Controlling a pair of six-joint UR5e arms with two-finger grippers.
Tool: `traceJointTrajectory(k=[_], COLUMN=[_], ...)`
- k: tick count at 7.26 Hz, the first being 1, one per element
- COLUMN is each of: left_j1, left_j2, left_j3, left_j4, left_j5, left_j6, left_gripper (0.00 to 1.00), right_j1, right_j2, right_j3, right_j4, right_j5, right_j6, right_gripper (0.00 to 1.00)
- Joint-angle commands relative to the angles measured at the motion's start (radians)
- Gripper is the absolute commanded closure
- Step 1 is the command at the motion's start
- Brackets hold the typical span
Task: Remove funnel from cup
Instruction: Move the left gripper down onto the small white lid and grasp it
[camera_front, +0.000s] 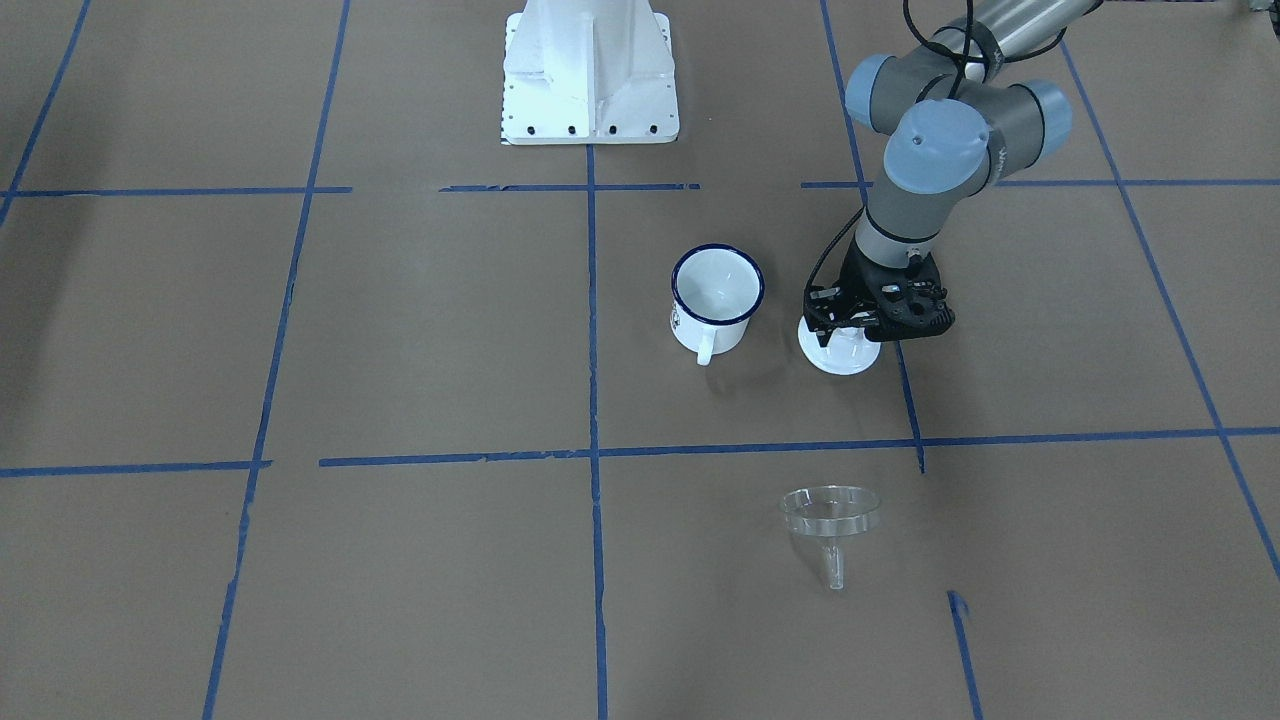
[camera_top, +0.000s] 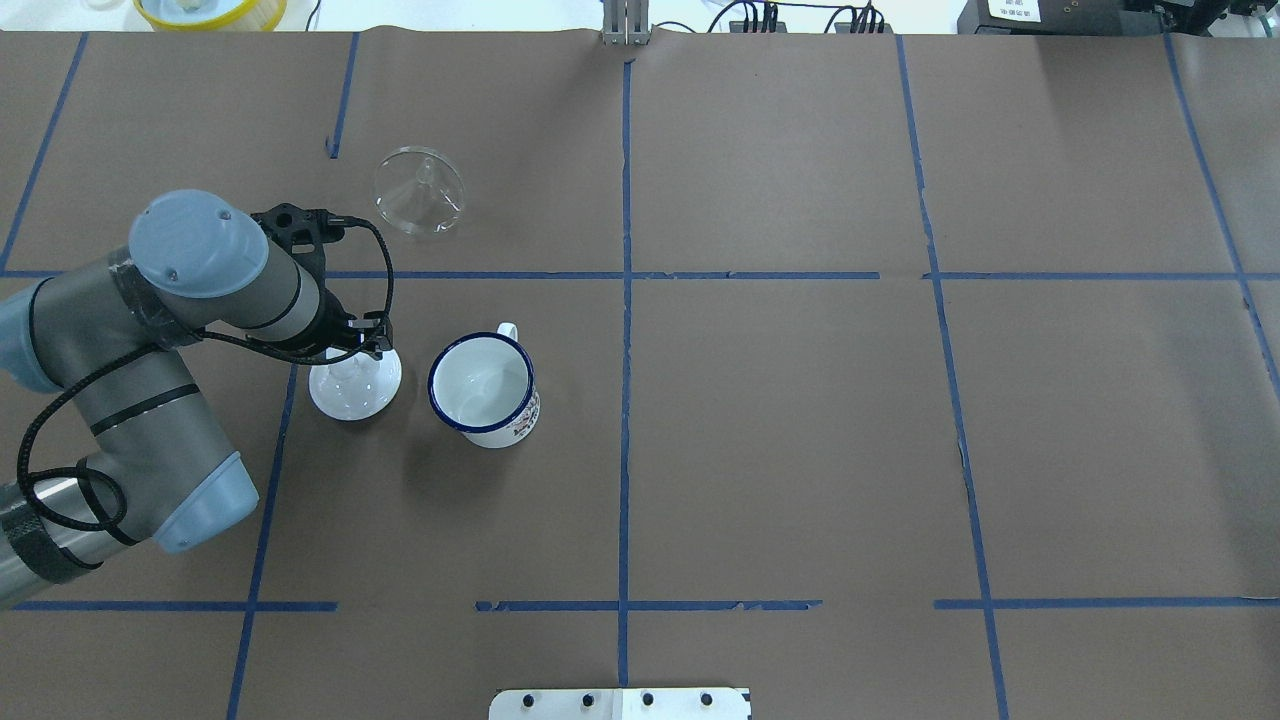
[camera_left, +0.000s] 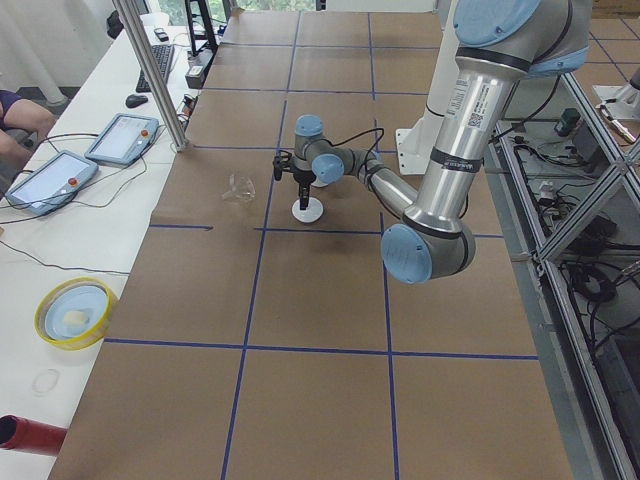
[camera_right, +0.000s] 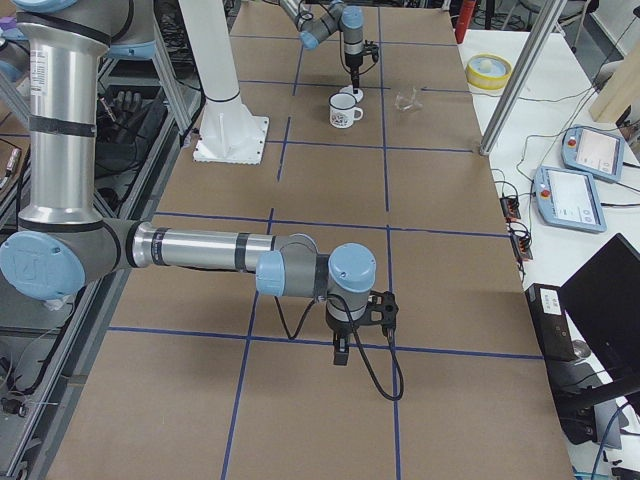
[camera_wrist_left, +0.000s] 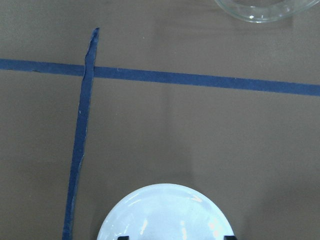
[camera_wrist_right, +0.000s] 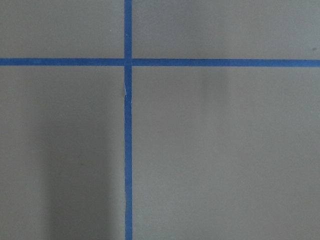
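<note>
Already the clear funnel (camera_front: 830, 512) lies tipped on the bench (camera_front: 400, 330), well apart from the enamel mug (camera_front: 716, 300), its spout pointing away from the mug. The left fingers (camera_front: 824, 325), far nearer, hang spread over the white domed lid (camera_front: 838, 360) just beside the mug. The right fingers (camera_right: 341, 355) are spread wide.

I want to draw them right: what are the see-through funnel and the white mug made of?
The funnel looks like clear glass or plastic: the brown paper shows through it and its rim glints. The mug looks like glossy white enamelled metal, going by its thin dark blue rim; ceramic is possible.
</note>
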Motion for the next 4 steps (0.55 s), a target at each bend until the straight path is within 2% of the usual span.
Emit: traceJointTrajectory(k=[1, 4], left_j1=[0.002, 0.003], left_j2=[0.003, 0.022], left_j3=[-0.004, -0.020], left_j4=[0.002, 0.002], left_j5=[0.000, -0.001], left_j6=[0.001, 0.000], left_gripper=[0.35, 0.35], right_j1=[0.000, 0.000], right_j2=[0.000, 0.000], right_j3=[0.000, -0.001], right_j4=[0.000, 0.000], right_j5=[0.000, 0.000], right_j6=[0.000, 0.000], right_gripper=[0.00, 0.00])
